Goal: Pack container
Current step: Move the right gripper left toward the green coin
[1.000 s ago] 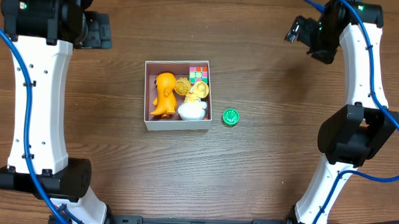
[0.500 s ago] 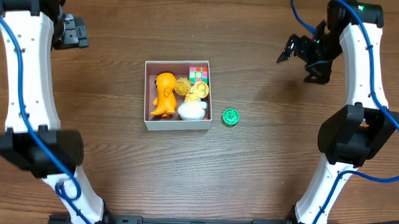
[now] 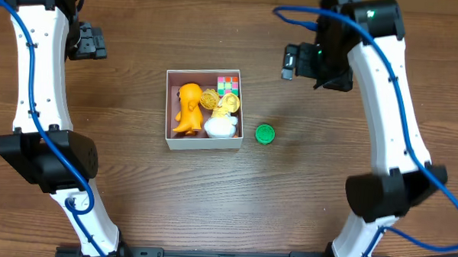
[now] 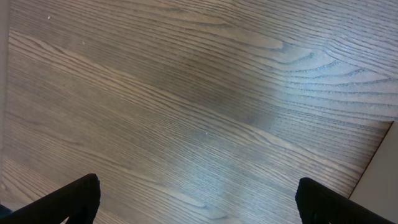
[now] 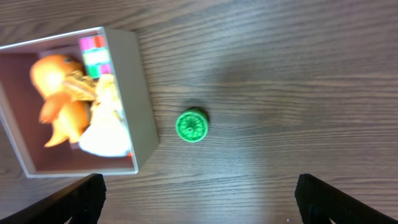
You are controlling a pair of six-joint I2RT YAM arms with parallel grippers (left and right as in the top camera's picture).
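Right wrist: right gripper (image 5: 199, 202) is held wide open, empty; green disc (image 5: 192, 126) is centred ahead of the jaws.
Container (image 5: 134, 93): ahead-left of the jaws, crowded.
Left gripper (image 4: 196, 202): spread wide, nothing held.
Risk: disc may be knocked away if struck off-centre.

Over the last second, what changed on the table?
The right gripper swung left, toward the container and the green disc. The left gripper shifted slightly left as its arm refolded. Both are open and empty, with nothing taken or let go. The container, the toys inside it and the green disc stayed put.
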